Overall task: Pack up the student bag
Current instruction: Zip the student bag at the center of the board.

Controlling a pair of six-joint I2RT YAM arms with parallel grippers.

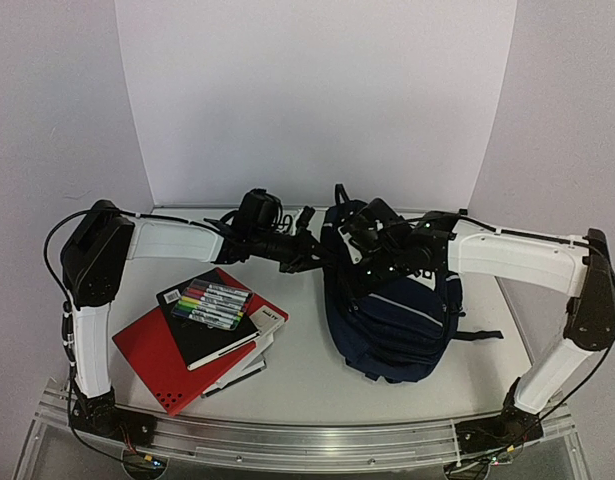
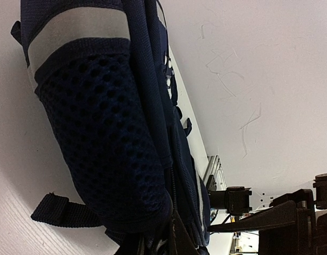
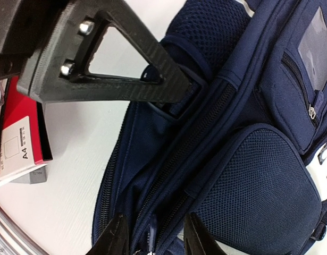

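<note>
The student bag (image 1: 397,320), dark navy with white stripes, lies flat on the table at centre right. My left gripper (image 1: 309,250) reaches in from the left and is shut on the fabric at the bag's top left edge. In the left wrist view the mesh side pocket (image 2: 99,133) fills the frame and bunched fabric sits between my fingers (image 2: 163,244). My right gripper (image 1: 365,252) is over the bag's top. It is open (image 3: 155,239), with its fingers on either side of a closed zipper and its pull (image 3: 151,234). The left finger (image 3: 126,79) shows in the right wrist view.
A red folder (image 1: 162,360), a black notebook (image 1: 212,335) and a pack of coloured markers (image 1: 215,302) are stacked at the left front. An A4 pad edge (image 3: 19,143) shows beside the bag. A metal rail (image 1: 307,440) runs along the near edge.
</note>
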